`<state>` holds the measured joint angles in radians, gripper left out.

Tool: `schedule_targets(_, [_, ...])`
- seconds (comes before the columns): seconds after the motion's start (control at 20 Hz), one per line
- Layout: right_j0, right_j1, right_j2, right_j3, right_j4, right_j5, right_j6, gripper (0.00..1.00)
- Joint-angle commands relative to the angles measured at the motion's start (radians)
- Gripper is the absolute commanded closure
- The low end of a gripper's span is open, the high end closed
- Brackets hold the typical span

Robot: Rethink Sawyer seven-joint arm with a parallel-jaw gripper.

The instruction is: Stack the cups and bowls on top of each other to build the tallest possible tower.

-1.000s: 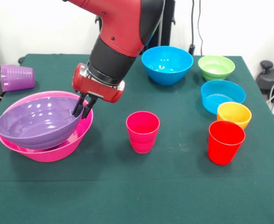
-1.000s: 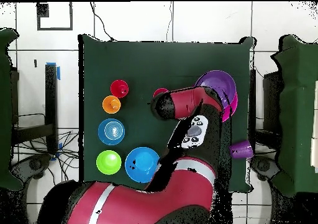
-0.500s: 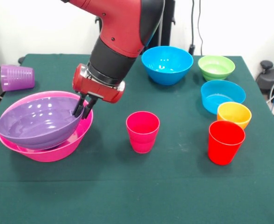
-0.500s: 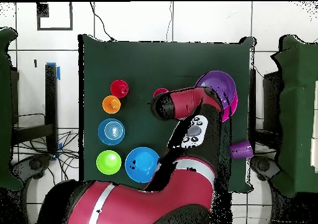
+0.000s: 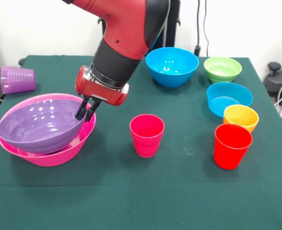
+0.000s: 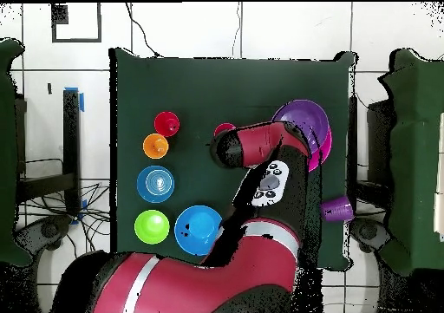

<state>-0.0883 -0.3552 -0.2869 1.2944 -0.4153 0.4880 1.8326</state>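
My fingers [image 5: 87,113] are pinched on the left rim of the purple bowl [image 5: 38,125], one finger inside the wall and one outside, so I hold it by that edge with the bowl tilted, its open face turned up and toward the camera. The bowl sits inside the pink bowl [image 5: 59,154] but not level, its right side low and resting in the pink one; the two make the start of the tower at the worktop's [image 5: 131,191] right. The relation that matters is this: the purple bowl lies to the right of my fingers, hanging off them, and its centre is near but not squarely over the pink bowl's centre, so I judge the next move is to let it settle flat and release. Farther out, the pink cup [image 5: 146,134] stands upright just left of me, the nearest next piece. The red cup [image 5: 232,145] and orange cup [image 5: 240,117] touch at the left, with the cyan bowl [image 5: 229,98], green bowl [image 5: 222,69] and blue bowl [image 5: 172,65] nearer me. The purple cup [image 5: 17,79] lies on its side at far right
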Motion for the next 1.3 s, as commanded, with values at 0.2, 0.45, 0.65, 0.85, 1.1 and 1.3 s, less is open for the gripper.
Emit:
schedule_targets(0.2, [0.007,0.035,0.108,-0.035,-0.071,0.134,-0.145,1.0])
schedule_targets(0.45, [-0.004,0.041,0.123,-0.041,-0.057,0.156,-0.146,1.0])
schedule_targets(0.65, [-0.011,0.038,0.128,-0.033,-0.066,0.167,-0.168,1.0])
schedule_targets(0.85, [-0.015,0.032,0.133,-0.034,-0.063,0.178,-0.169,1.0])
schedule_targets(1.1, [-0.02,0.028,0.141,-0.027,-0.058,0.178,-0.161,1.0])
schedule_targets(1.3, [-0.017,0.031,0.135,-0.024,-0.066,0.173,-0.159,1.0])
